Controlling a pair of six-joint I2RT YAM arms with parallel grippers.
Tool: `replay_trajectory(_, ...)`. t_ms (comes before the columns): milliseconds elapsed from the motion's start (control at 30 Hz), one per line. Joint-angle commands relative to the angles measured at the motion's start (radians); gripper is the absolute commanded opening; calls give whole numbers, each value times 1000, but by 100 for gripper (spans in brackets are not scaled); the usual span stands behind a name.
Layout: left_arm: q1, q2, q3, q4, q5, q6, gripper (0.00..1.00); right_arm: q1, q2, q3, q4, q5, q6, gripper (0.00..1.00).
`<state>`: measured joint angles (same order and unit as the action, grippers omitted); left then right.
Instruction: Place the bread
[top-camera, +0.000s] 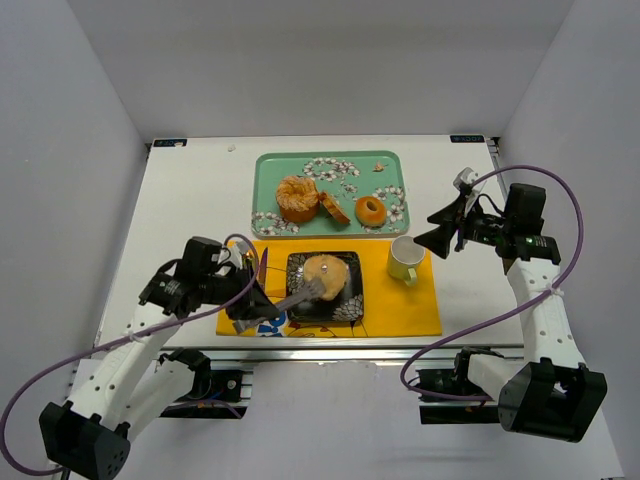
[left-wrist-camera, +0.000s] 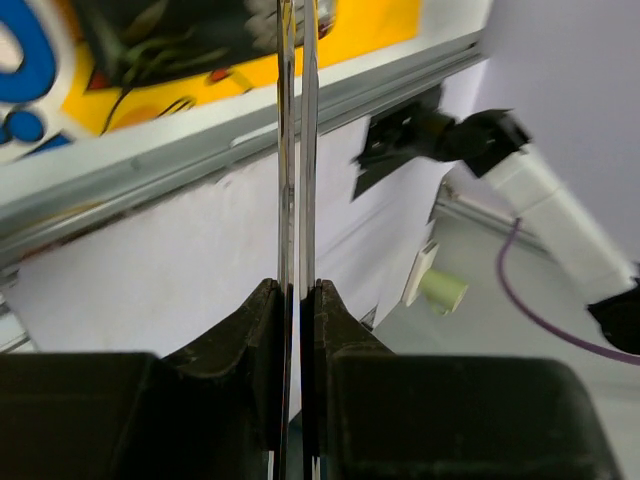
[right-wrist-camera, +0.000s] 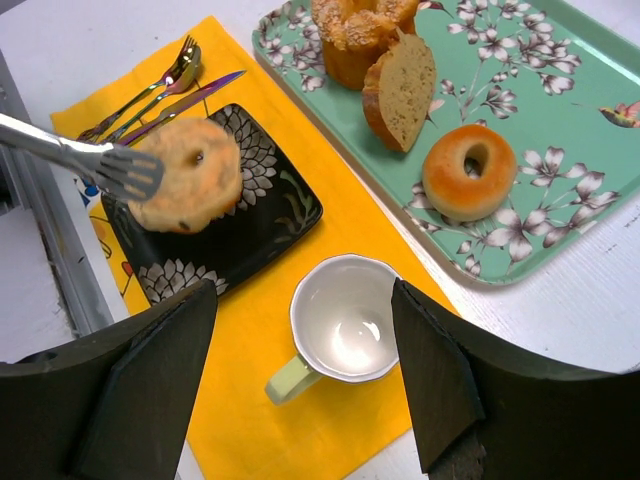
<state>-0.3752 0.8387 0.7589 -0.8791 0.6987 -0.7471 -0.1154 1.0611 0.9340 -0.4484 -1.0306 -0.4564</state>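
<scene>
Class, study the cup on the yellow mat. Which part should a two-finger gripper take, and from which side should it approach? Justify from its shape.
Probably the wall at the rim of the cup, from straight above: it stands upright and empty, mouth up, so one finger fits inside and one outside. Its small handle points toward the near edge. The right gripper hovers open nearby.

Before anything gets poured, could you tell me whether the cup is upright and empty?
Upright and empty: the cup stands on the yellow mat, mouth up, and the right wrist view shows only its bare white inside.
</scene>
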Motion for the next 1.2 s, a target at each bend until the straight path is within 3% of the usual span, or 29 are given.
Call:
replay_trajectory(0,1,-24,-82,0,33,34,0,11,5,51,-33,-42,-24,76)
replay_trajectory(167,1,75,-133,51,33,103,10,14,-1,57,-59,-40,-27,76)
replay_trajectory(200,1,91,-119,39,25,118,24,14,-6,55,-64,-36,-28,76)
replay_trajectory(300,1,115,-84,9,-4,152,52,14,-12,52,-73,-36,-28,76)
replay_trajectory(367,1,117,-60,-3,-28,157,63,14,-15,48,-76,-34,-28,76)
replay_trajectory(433,1,114,-26,-20,-36,150,66,14,-21,45,-78,-36,-28,76)
replay_trajectory(833,2,30,146,-182,-206,74,63,14,-20,31,-73,-42,-27,76)
replay_trajectory(1033,4,22,267,-251,-327,48,44,14,-20,26,-64,-46,-22,76)
replay_trajectory(1167,9,43,347,-279,-509,41,34,14,-23,25,-62,-46,-24,76)
